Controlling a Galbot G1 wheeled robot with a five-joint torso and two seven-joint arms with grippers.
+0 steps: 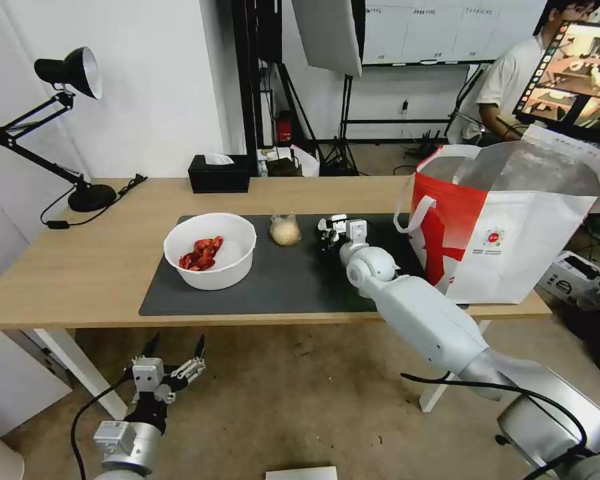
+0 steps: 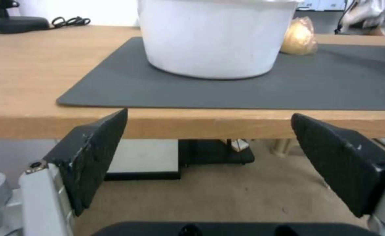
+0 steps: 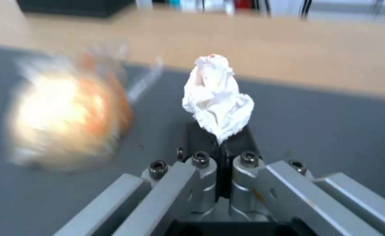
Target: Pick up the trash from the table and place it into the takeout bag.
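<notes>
Head view places the right gripper [image 1: 328, 231] low over the dark grey mat [image 1: 280, 280] on the table [image 1: 67, 273], between the small clear bag with its beige lump [image 1: 285, 231] and the takeout bag [image 1: 507, 227], which stands open at the table's right end. From there the white bit at its tip is too small to read. Right wrist view settles it: the black fingers [image 3: 201, 137] are pressed together on a crumpled white tissue [image 3: 216, 98], which sticks up from the pinch above the mat, with the bagged lump [image 3: 66, 121] blurred just beside it. Head view also shows red shells [image 1: 201, 253] lying inside the white round bowl [image 1: 210, 250] on the mat's left part, which the left wrist view, looking at the bowl's outer wall [image 2: 212, 37] from below the rim, does not. The left gripper [image 1: 175, 350] hangs below the table's front edge with its fingers [image 2: 98, 154] spread wide and nothing between them.
</notes>
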